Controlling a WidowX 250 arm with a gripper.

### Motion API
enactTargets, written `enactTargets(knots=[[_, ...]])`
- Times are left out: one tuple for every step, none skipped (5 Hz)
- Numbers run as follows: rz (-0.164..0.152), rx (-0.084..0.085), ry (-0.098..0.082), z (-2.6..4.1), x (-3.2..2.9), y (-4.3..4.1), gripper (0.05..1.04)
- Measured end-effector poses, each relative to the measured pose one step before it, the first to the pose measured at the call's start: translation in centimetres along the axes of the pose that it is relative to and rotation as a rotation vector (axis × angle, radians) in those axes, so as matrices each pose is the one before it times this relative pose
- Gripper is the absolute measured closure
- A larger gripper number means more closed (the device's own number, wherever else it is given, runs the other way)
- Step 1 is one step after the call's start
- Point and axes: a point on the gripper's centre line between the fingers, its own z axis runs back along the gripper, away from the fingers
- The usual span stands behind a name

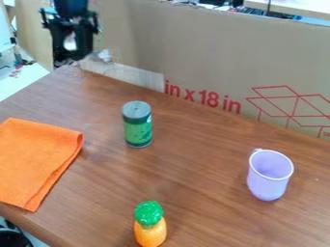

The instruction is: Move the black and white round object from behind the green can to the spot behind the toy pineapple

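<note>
1. Hanging at the far left, above the table's far edge, the black two-finger gripper (69, 58) is well apart from everything on the tabletop; we judge that this leaves the things below unobstructed. We cannot tell whether it is wide or narrow.
2. Nearest to it, we see the green cylindrical can with a grey top (138, 124) left of the middle; its flat base probably keeps it upright.
3. At the near left lies the folded orange cloth (35, 161), spread low so that, we judge, it stays put.
4. We find the pale purple plastic cup (268, 174) at the right, upright, its mouth up and its handle towards the far side.
5. Near us, the orange toy pineapple with a green crown (150, 226) seems to stand crown up.
6. Beneath these is the brown wooden table (199, 166); behind it, the tan cardboard panel (213, 53) probably serves as a screen.
</note>
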Motion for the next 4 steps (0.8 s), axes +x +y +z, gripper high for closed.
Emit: enactTargets(knots=[[0.0014,-0.0003,0.0161,2.229,-4.101,-1.754,0.488],[-0.1261,-0.0205,0.0248,1.168,-3.262,-4.421,0.488],[-0.1423,-0.0087,-0.0104,-0.984,-2.387,-4.249,0.488],[-0.1162,0.0156,0.0681,-4.276,-1.589,-3.854,0.489]])
